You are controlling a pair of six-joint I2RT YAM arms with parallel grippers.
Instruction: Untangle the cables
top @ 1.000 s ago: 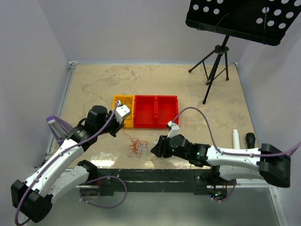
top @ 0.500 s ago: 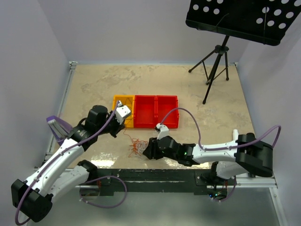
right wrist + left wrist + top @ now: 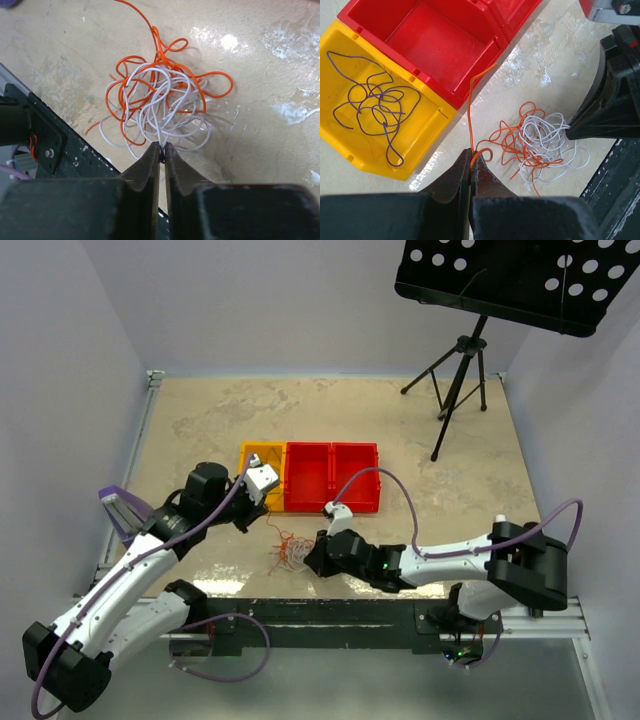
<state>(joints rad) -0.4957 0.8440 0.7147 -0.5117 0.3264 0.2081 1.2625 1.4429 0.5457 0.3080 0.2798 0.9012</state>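
Cables [image 3: 292, 552], orange and white, lay tangled on the surface [image 3: 400, 420] near its front edge, just before 2 red bins [image 3: 310, 478] and 1 yellow bin [image 3: 432, 120]. Left claw [image 3: 470, 155] clamped an orange strand [image 3: 469, 120]; right claw [image 3: 161, 147] clamped white strands [image 3: 156, 131].

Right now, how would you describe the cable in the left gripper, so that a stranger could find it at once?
Start at the red bins mid-table; just in front of them lies a small tangle. The orange cable runs out of it into the shut left gripper. Unlike the white cable twisted with it, which the right gripper pinches, it is bright orange.
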